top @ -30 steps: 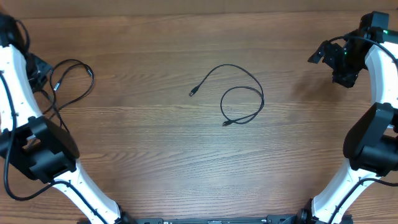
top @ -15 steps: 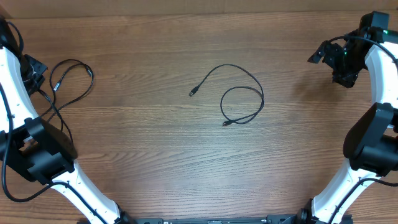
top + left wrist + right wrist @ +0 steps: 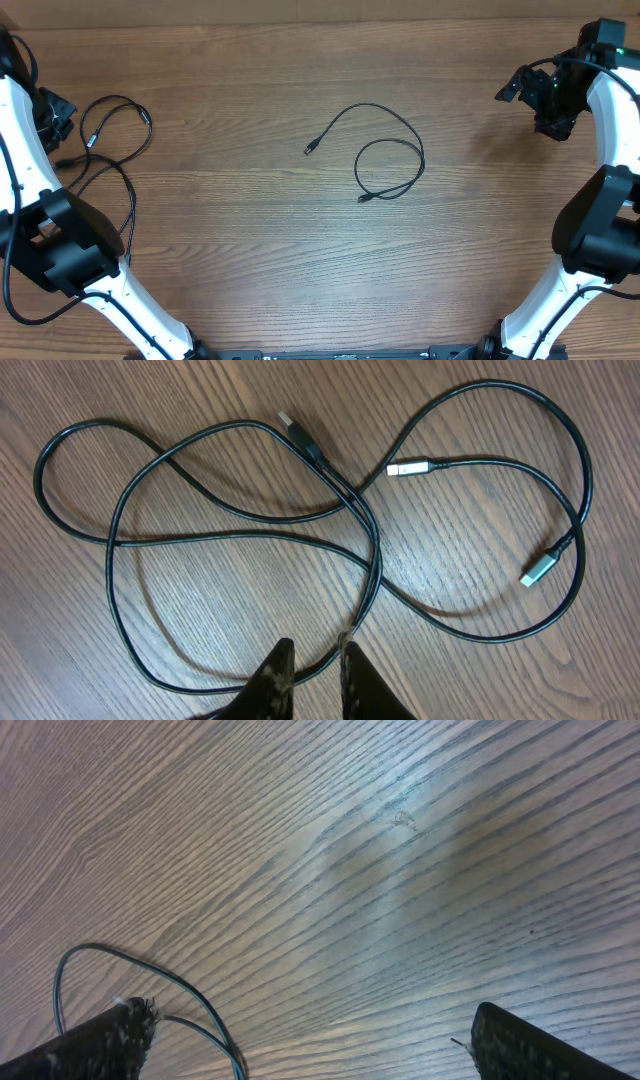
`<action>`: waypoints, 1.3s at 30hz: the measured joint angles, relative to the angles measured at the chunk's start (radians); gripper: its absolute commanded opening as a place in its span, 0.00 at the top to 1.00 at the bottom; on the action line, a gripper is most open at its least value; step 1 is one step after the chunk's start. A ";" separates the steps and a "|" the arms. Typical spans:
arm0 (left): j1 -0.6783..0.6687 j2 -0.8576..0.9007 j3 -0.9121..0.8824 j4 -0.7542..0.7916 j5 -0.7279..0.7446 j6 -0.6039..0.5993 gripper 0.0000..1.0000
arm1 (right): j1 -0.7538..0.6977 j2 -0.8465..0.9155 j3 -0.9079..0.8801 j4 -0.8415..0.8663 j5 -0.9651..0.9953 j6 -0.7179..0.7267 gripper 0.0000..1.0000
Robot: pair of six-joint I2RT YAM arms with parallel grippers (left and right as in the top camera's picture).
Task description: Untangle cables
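Note:
Two black cables [image 3: 375, 550] lie tangled in crossing loops on the wood in the left wrist view. Their plug ends show: a black one [image 3: 297, 428] and two silver-grey ones [image 3: 409, 466] [image 3: 540, 568]. My left gripper [image 3: 316, 650] hangs high above one strand, its fingers a narrow gap apart, with the strand running loose below the gap. From overhead this bundle [image 3: 148, 128] sits at the far left beside the left arm. Another cable [image 3: 423, 160] lies alone in a curl at mid-table. My right gripper [image 3: 550, 100] is at the far right, open wide and holding nothing.
The right wrist view shows bare wood between its fingers [image 3: 105, 1035], with a loop of thin black cord [image 3: 190, 990] at the lower left. The left arm's base [image 3: 224, 353] and the right arm's base [image 3: 600, 235] flank the table's front corners.
The left fingers have parted and let go of the strand. The cable beside the left arm has slackened and dropped into a longer loop toward the front. The right arm has not moved.

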State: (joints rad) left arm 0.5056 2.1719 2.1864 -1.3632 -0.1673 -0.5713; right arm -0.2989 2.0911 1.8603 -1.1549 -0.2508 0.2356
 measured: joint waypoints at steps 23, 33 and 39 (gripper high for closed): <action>0.000 0.000 -0.045 -0.026 0.104 -0.003 0.69 | 0.000 0.000 0.000 0.000 0.000 0.000 0.00; -0.002 0.007 -0.348 0.288 0.108 -0.006 0.53 | 0.000 0.000 0.000 -0.001 0.000 0.000 0.00; -0.002 0.009 -0.415 0.418 0.108 -0.006 0.53 | 0.000 0.000 0.000 0.000 0.001 0.000 0.00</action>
State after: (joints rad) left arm 0.5037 2.1811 1.7714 -0.9455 -0.0589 -0.5777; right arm -0.2989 2.0911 1.8603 -1.1549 -0.2501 0.2356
